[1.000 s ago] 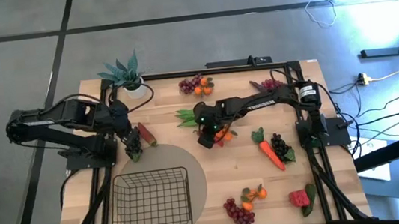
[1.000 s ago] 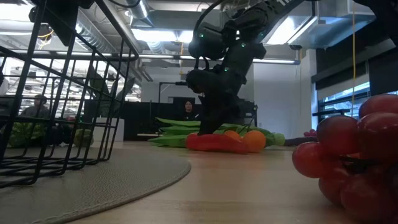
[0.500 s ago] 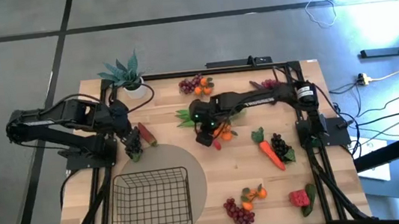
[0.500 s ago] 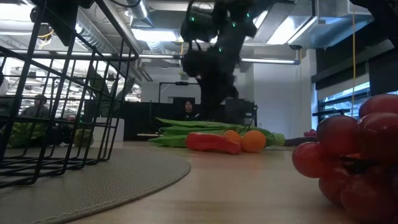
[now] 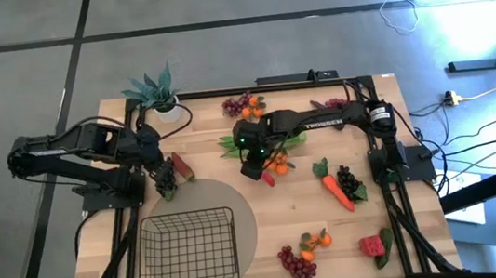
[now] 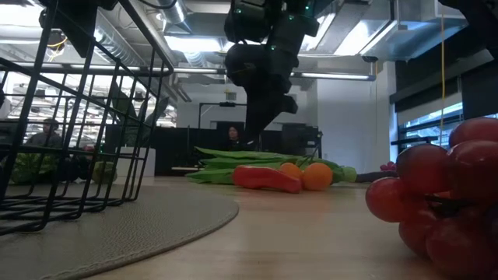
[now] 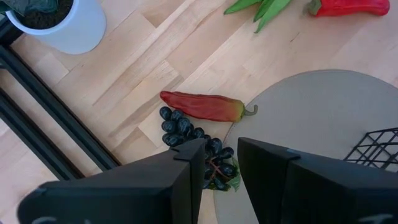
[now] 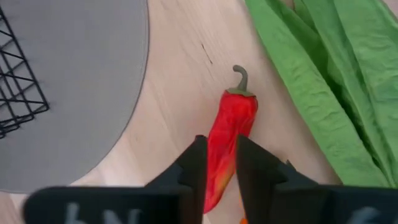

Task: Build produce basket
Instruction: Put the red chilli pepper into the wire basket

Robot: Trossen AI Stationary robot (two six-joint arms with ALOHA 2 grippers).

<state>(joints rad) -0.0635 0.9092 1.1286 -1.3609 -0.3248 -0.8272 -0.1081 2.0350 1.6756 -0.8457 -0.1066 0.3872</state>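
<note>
Wire basket [image 5: 186, 215] is the biggest thing here. It sits empty on the grey mat [image 5: 240, 205], by the worktop's left edge, at the corner far from the potted plant [image 5: 156, 91].

Main worry: the right gripper [image 5: 252, 169] hangs above the red pepper [image 8: 231, 124] mid-worktop with its jaws only a crack apart and nothing in them. If it drops like that, it'll probably land on top of the pepper and roll it into the bean pods [image 8: 323, 93] or the tangerines [image 6: 317, 176] beside it.

Smaller worry: the left gripper [image 7: 222, 149] is right over the dark grapes [image 7: 180, 127] at the mat's rim. A 2nd pepper [image 7: 205, 107] touches that bunch and could get dragged along.

The left claw isn't actually pinching the grapes. The wrist view shows the bunch's far end.
</note>
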